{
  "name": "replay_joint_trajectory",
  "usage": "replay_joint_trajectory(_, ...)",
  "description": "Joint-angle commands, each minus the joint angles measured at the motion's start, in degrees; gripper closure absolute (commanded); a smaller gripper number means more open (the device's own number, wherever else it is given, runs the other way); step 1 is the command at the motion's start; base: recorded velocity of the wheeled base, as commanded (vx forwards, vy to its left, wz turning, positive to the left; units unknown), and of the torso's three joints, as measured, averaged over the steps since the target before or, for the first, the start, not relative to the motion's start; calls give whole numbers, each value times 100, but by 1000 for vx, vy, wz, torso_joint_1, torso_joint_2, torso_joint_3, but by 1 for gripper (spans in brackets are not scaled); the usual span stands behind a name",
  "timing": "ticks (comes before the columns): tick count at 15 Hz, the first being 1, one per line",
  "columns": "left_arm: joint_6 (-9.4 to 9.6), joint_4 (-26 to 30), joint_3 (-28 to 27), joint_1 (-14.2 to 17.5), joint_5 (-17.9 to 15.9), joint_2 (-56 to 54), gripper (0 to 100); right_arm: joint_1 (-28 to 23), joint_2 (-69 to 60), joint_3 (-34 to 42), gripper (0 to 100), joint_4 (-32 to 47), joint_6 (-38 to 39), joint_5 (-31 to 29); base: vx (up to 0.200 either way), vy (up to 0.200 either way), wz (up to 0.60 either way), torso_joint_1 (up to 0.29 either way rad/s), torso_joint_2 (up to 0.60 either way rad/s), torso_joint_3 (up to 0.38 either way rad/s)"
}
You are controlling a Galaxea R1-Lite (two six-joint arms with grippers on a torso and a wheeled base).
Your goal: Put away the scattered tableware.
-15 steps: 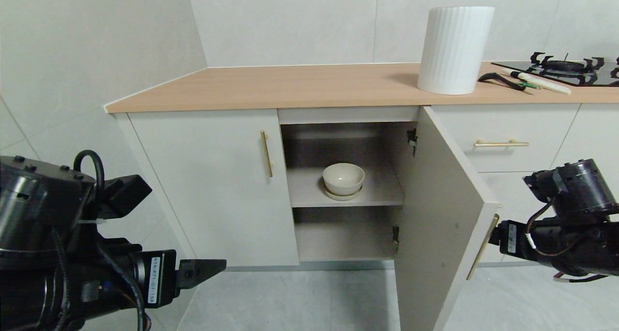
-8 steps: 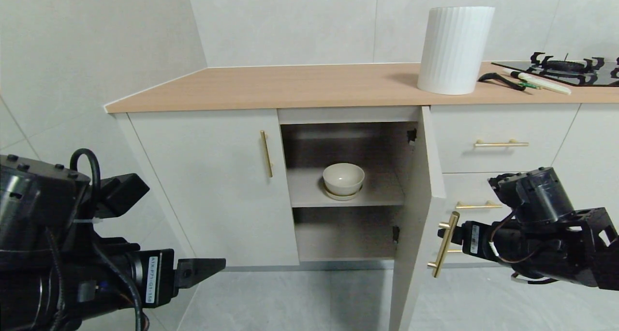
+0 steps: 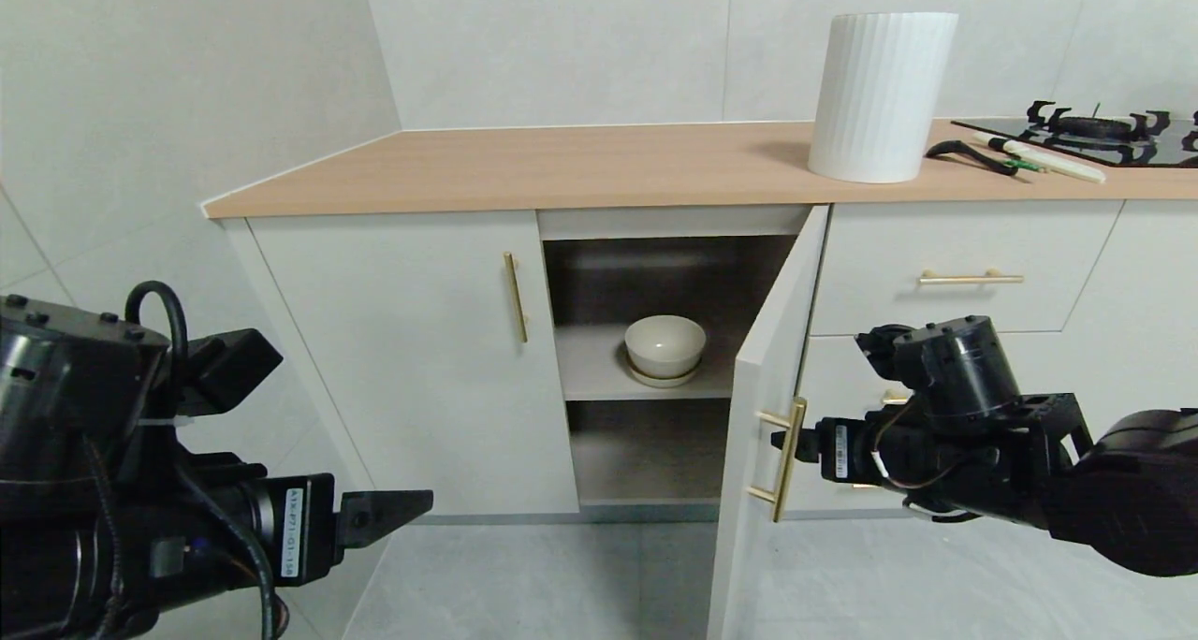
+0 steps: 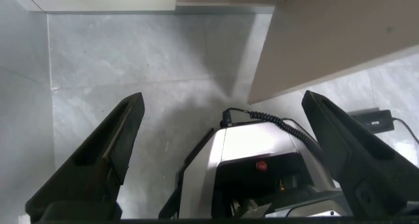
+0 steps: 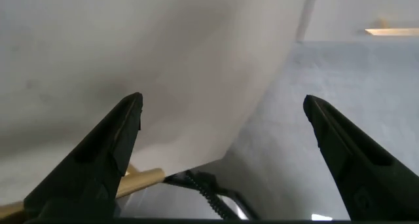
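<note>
Bowl [image 3: 664, 343] on the cupboard shelf [image 3: 599, 370], right gripper [image 3: 794, 440] at the door handle [image 3: 784, 459].

Head view: the bowl sits on a small plate [image 3: 663, 377] on the middle shelf, under the wooden worktop [image 3: 562, 167]. The cupboard door [image 3: 760, 528] stands partly open, swung across the right side of the opening. At four o'clock from the bowl the right gripper is right at the door handle; I cannot tell whether it touches. The left gripper [image 3: 421, 501] hangs low at eight o'clock, well apart from the cupboard. At one o'clock a white ribbed canister [image 3: 882, 97] stands on the worktop, near the hob [image 3: 1095, 127]. Left wrist view: the left gripper's fingers [image 4: 105, 152] are spread wide over grey floor tiles [image 4: 131, 54], holding nothing. Right wrist view: the right gripper's fingers [image 5: 111, 145] are likewise wide apart and empty, with the door's pale face just ahead and the door handle beside one finger.
</note>
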Motion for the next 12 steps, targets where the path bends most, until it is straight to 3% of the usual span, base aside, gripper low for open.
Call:
replay_joint_trajectory(1,-1,6,4,-1,2,7,0,4,350,-590,0,34,-260,231,0,0,0,0,0,0)
replay_joint_trajectory(4,-1,6,4,-1,10,7,0,92,772,-1030,0,-1,-383,231,0,0,0,0,0,0)
replay_joint_trajectory(12,-1,-64,12,-1,37,51,0,127,1282,-1091,0,-678,-340,135,0,0,0,0,0,0)
